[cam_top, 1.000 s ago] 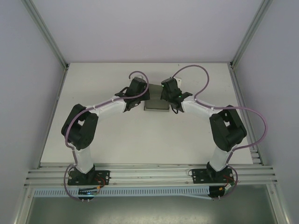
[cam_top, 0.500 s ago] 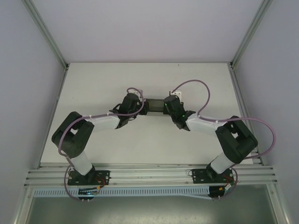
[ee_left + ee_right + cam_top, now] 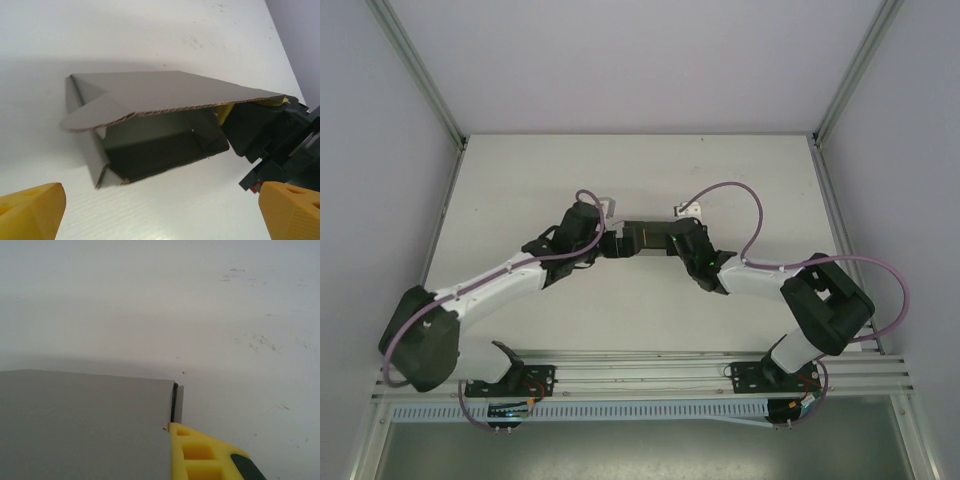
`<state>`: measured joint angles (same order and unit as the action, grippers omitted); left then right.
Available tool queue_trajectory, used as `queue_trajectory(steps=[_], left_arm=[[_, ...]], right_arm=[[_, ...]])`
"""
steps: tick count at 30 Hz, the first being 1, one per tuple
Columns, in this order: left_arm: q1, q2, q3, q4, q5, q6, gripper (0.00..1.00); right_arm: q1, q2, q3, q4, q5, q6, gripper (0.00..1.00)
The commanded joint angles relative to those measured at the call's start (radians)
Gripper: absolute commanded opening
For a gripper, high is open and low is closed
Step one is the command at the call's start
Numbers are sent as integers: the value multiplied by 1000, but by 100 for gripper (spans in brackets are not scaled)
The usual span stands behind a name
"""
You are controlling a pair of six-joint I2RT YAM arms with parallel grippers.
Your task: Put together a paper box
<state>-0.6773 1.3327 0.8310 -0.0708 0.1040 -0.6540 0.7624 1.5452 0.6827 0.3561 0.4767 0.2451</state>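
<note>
The paper box [image 3: 645, 236] is grey cardboard, partly folded, in the middle of the white table. In the left wrist view the paper box [image 3: 170, 92] has its lid raised and its hollow facing the camera. My left gripper [image 3: 609, 244] stands just left of it, open. Its yellow fingertips [image 3: 31, 209] are spread wide with nothing held between them. My right gripper [image 3: 673, 243] is at the box's right end, shut on the lid's edge. One yellow finger [image 3: 200, 455] presses against the grey panel [image 3: 80, 425], and its fingers [image 3: 224, 113] show under the lid.
The white table [image 3: 520, 180] has bare surface all around the box. Aluminium rails [image 3: 640, 375] run along the near edge where the arm bases sit. Frame posts and grey walls stand at both sides. Purple cables loop over both wrists.
My left gripper has opened and let go of the box, and its arm has swung outward and stretched out. The box has come nearer with the right gripper still on it.
</note>
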Motion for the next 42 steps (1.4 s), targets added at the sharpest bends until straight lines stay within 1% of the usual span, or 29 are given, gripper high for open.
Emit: queue_trajectory(steps=[1, 2, 4, 6, 10, 12, 14, 16, 19, 20, 22, 23, 24, 26, 28, 30, 32, 33, 35, 37, 38, 39, 40, 42], left_arm=[[3, -37, 46, -204, -100, -49, 98], [13, -35, 63, -218, -108, -52, 99], [49, -12, 103, -219, -89, -46, 99], [100, 24, 149, -198, -27, -32, 98], [159, 131, 209, -153, 41, -25, 98], [180, 199, 220, -123, 108, -23, 98], [188, 256, 220, -104, 137, -26, 98], [188, 305, 220, -110, 128, -30, 92], [190, 344, 198, -77, 146, -39, 86], [191, 350, 184, -59, 153, -46, 83], [190, 360, 154, -19, 171, -61, 80], [190, 364, 140, 5, 179, -63, 76], [190, 369, 121, 28, 181, -70, 73], [189, 372, 101, 41, 171, -71, 70], [190, 409, 79, 70, 178, -66, 67], [190, 422, 60, 101, 190, -55, 60], [190, 434, 44, 120, 192, -56, 58], [190, 441, 26, 141, 196, -56, 54], [190, 455, -3, 176, 206, -65, 50], [190, 470, -20, 205, 214, -65, 47], [190, 478, -28, 216, 218, -67, 46], [190, 485, -34, 228, 225, -68, 44], [190, 490, -41, 242, 233, -68, 43], [190, 492, -61, 274, 246, -73, 41]], right_arm=[[24, 6, -52, 26, 18, -56, 0], [28, 3, -65, 48, 20, -69, 0], [40, -1, -104, 106, 15, -106, 0], [50, 1, -146, 179, -3, -163, 0], [84, 33, -218, 340, -28, -278, 0], [98, 64, -222, 355, -13, -298, 0], [108, 91, -215, 354, 19, -305, 0], [118, 106, -219, 367, 29, -315, 0], [126, 100, -232, 373, 23, -326, 0], [130, 93, -237, 368, 22, -332, 3], [136, 69, -253, 361, 18, -327, 9], [137, 49, -264, 352, 1, -324, 14], [138, 21, -276, 338, -15, -317, 23], [138, -47, -302, 288, -54, -303, 34], [139, -135, -322, 205, -93, -279, 46], [137, -226, -324, 80, -127, -259, 56], [135, -312, -321, -33, -157, -245, 62], [133, -363, -324, -77, -164, -225, 65], [120, -456, -337, -142, -198, -197, 73], [91, -527, -342, -188, -249, -172, 81], [68, -558, -342, -205, -267, -154, 86], [41, -576, -340, -208, -264, -114, 90], [6, -586, -334, -208, -288, -77, 93], [-84, -576, -313, -200, -377, 17, 96]])
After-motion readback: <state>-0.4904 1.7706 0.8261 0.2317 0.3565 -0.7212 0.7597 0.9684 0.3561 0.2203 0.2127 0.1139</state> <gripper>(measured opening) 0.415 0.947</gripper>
